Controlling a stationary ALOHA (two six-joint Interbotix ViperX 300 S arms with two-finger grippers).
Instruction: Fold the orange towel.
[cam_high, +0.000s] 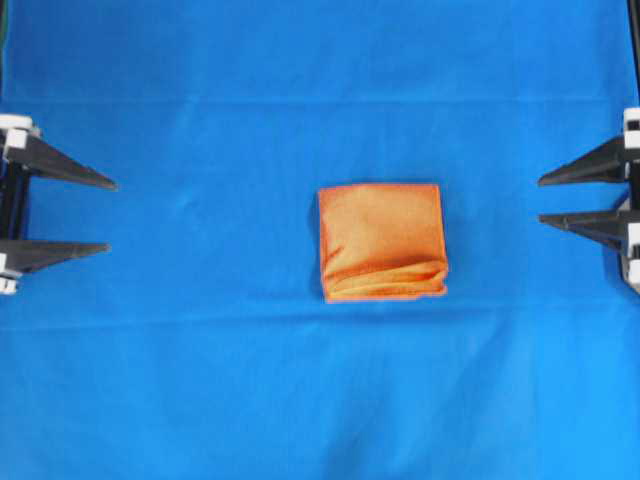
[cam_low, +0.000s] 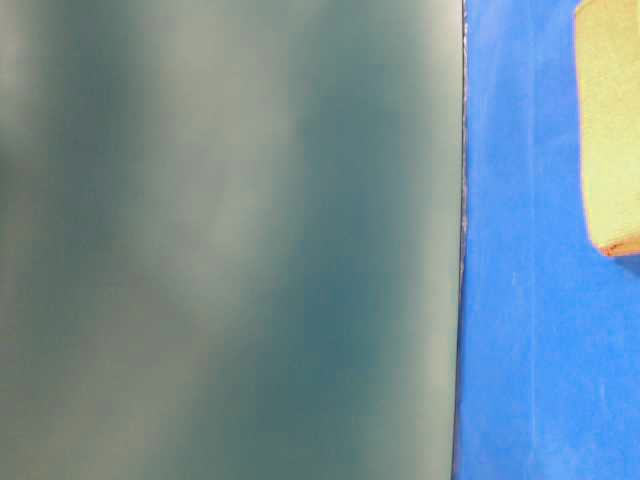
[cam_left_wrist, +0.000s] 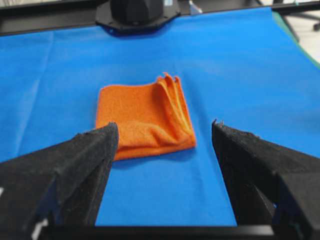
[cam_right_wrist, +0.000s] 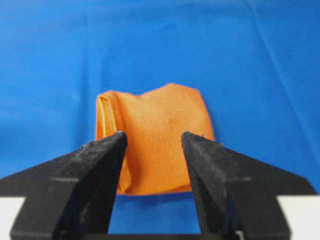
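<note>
The orange towel (cam_high: 381, 241) lies folded into a small thick square near the middle of the blue cloth, its layered edges showing along the near side. It also shows in the left wrist view as the towel (cam_left_wrist: 145, 119), in the right wrist view as the towel (cam_right_wrist: 157, 137), and at the right edge of the table-level view (cam_low: 610, 120). My left gripper (cam_high: 112, 216) stands open at the far left, well apart from the towel. My right gripper (cam_high: 541, 200) stands open at the far right, also apart. Nothing is between either pair of fingers.
The blue table covering (cam_high: 200, 380) spreads across the whole work surface with faint creases. A dark arm base (cam_left_wrist: 137, 12) stands at the far edge in the left wrist view. A blurred grey-green surface (cam_low: 230, 240) fills most of the table-level view.
</note>
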